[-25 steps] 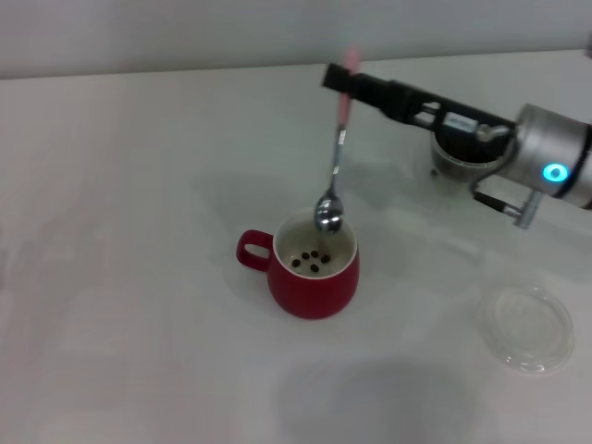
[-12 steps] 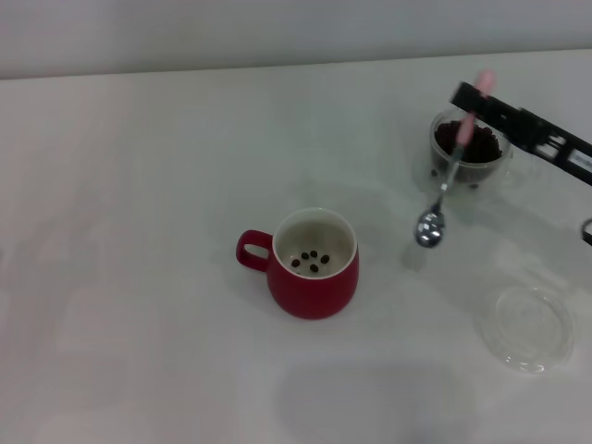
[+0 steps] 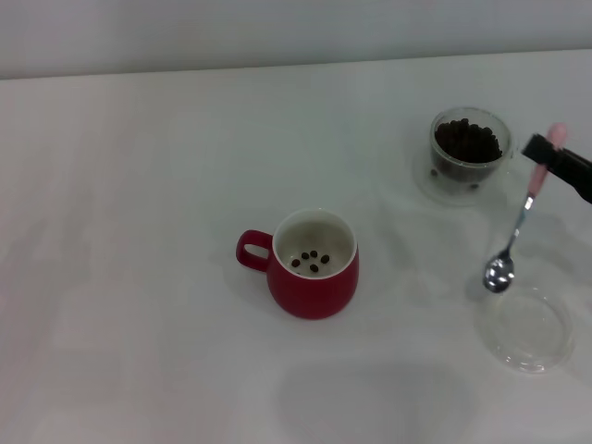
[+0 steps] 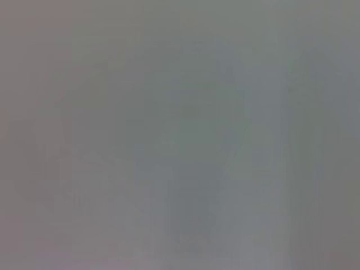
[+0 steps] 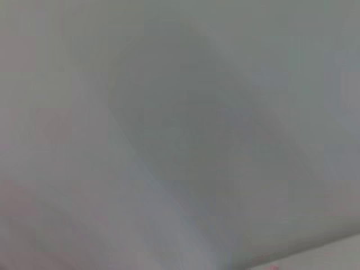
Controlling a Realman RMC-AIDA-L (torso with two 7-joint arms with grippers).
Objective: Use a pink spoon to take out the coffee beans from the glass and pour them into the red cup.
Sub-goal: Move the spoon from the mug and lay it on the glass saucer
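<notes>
Right hand (image 3: 548, 151) grips the pink spoon (image 3: 520, 218) (bowl down) beside the glass (image 3: 468, 152).

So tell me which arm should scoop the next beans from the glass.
Right. The right gripper holds the pink spoon just beside the glass of coffee beans; the left arm is not in view.

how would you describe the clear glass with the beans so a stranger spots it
On the white table, look to the far right. The small clear double-walled glass stands there, beyond the flat clear round dish. Unlike the dish, it holds a heap of dark coffee beans.
</notes>
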